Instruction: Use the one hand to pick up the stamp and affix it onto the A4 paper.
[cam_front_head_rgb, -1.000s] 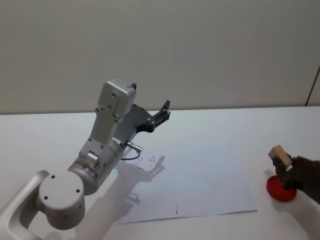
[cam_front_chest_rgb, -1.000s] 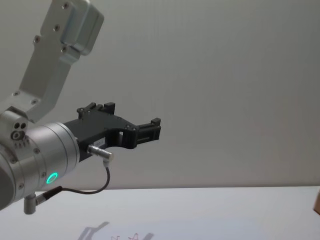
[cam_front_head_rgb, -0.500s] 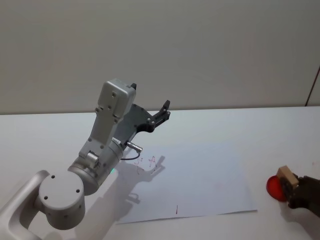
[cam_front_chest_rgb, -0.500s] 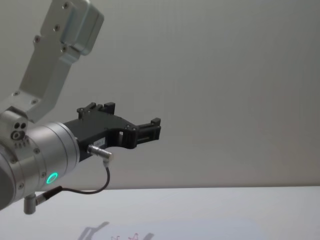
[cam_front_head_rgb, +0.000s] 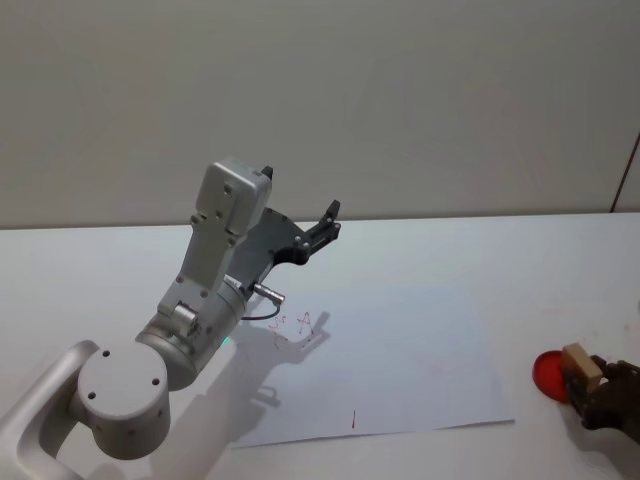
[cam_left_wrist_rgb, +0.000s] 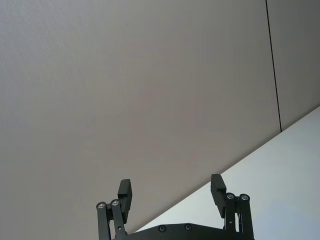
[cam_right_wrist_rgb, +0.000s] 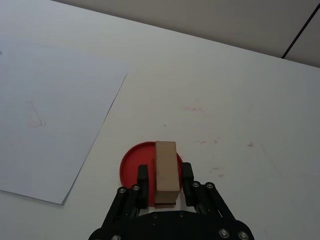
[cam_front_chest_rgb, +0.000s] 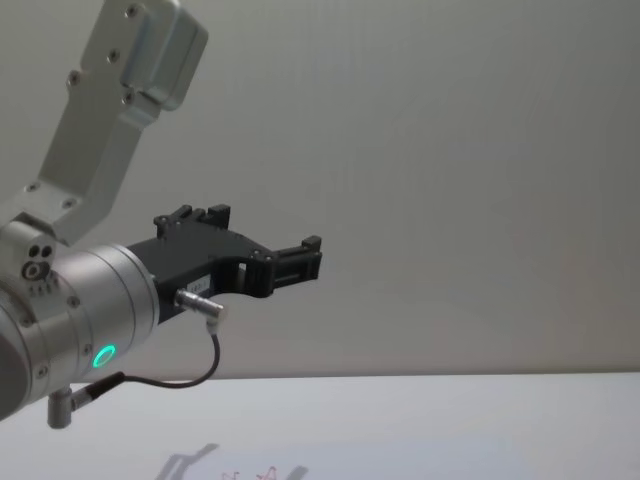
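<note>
Our right gripper (cam_right_wrist_rgb: 165, 176), low at the table's right edge, is opening around the stamp (cam_right_wrist_rgb: 165, 172), a tan wood block w/ fingers (cam_right_wrist_rgb: 187, 175) on both its long sides. The block's lower end sits at or on the red ink pad (cam_right_wrist_rgb: 134, 167), which lies just off the A4 paper (cam_right_wrist_rgb: 55, 115), near its front right corner; contact w/ the pad can't be confirmed. In the head view the stamp (cam_front_head_rgb: 581, 366) is at the pad's (cam_front_head_rgb: 552, 372) right side, clear of the sheet (cam_front_head_rgb: 400, 365). Our left gripper (cam_left_wrist_rgb: 171, 195) is parked, raised above the paper's left part, jaws spread, holding nothing. Progress as we judge it: pickup done, inking looks underway. Red marks (cam_front_head_rgb: 292, 324) already sit near the paper's left edge, plus one small mark (cam_front_head_rgb: 353, 418) near its front edge. Left to do: carry the block over the sheet, press it down.
</note>
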